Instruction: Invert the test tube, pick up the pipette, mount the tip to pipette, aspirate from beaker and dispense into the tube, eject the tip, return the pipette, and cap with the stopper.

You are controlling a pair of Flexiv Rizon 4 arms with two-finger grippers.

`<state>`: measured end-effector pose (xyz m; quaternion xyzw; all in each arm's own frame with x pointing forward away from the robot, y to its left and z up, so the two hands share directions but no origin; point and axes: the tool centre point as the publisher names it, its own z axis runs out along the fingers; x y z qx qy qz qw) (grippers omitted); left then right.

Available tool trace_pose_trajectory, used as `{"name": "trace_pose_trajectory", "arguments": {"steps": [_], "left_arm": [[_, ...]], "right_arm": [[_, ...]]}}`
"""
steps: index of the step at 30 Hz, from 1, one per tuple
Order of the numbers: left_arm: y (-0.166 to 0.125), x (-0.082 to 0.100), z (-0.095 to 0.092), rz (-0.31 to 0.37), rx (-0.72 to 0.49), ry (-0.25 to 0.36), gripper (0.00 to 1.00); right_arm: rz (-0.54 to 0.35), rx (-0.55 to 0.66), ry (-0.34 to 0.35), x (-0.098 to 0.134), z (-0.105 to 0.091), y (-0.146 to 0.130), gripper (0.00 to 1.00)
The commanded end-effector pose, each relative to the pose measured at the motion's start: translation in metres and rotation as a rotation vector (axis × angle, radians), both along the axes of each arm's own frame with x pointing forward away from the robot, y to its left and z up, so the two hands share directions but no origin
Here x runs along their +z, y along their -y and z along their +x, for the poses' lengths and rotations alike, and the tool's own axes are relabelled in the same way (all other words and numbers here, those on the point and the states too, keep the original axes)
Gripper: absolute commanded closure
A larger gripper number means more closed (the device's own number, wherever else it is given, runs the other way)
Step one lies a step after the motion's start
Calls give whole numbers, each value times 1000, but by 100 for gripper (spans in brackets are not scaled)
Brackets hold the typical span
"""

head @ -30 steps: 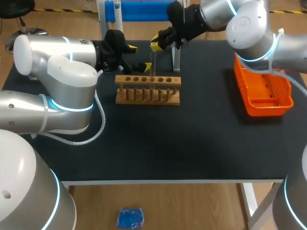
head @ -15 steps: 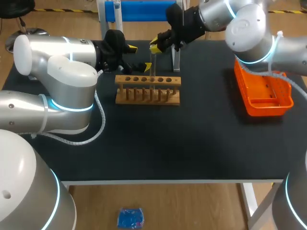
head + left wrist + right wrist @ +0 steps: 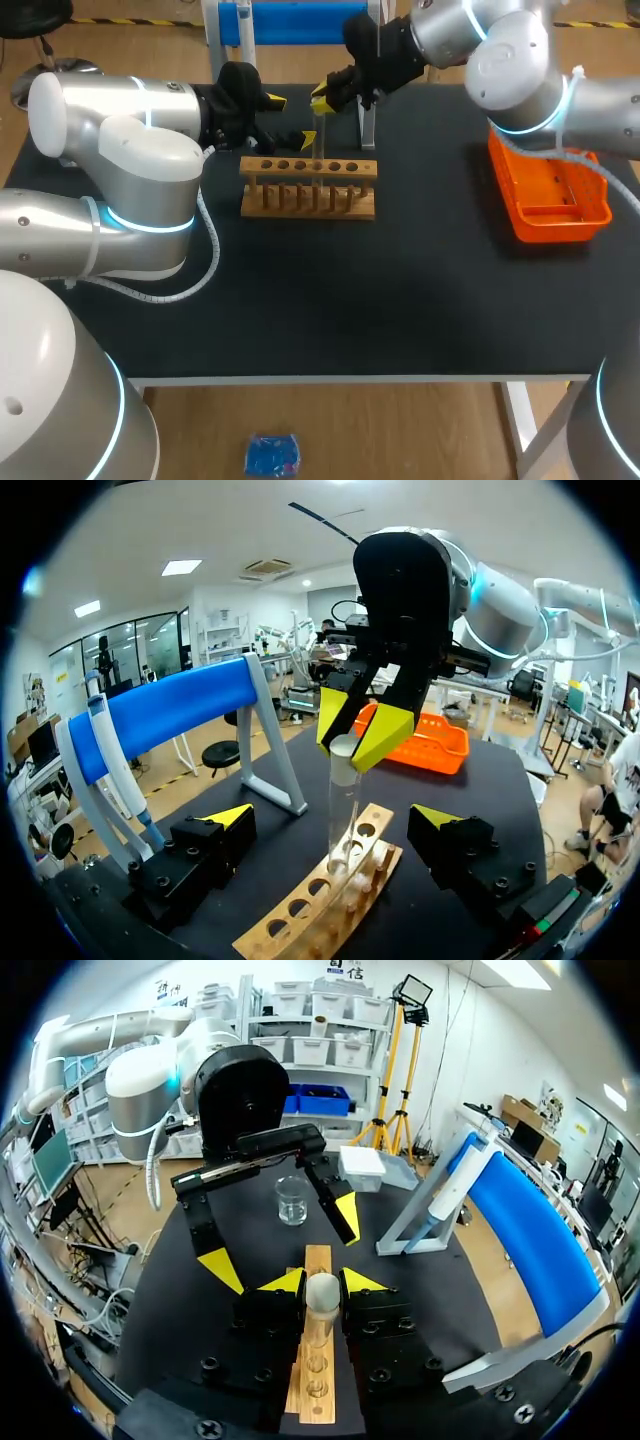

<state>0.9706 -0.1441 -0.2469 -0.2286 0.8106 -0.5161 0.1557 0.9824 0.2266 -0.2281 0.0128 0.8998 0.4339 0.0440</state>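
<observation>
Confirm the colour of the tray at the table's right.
The tray is orange; clearest in the head view.

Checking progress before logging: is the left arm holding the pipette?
No, the pipette hangs on its stand, apart from the open left fingers.

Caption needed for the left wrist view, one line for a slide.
Right hand grips the top of a test tube standing in the wooden rack, pipette hanging on its stand beside.

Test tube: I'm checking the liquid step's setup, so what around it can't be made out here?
Test tube lower end: head view, too thin against the rack.
Beaker fill level: right wrist view, too small.
Orange tray contents: head view, too small.
</observation>
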Motion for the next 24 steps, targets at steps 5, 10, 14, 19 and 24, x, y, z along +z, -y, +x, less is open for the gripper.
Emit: {"name": "trace_pose_trajectory", "arguments": {"steps": [5,10,14,19,24], "left_arm": [[0,0,0,0,-2,-1,0],[0,0,0,0,-2,-1,0],[0,0,0,0,-2,-1,0],[0,0,0,0,-2,-1,0],[0,0,0,0,-2,-1,0]], "right_arm": [[-6,1,-13,-5,3,-2,100],[6,-6,-29,-7,4,-2,100],[3,-9,-30,-8,5,-3,100],[3,-11,-34,-11,6,-2,100],[-2,-12,-42,-18,5,-2,100]]}}
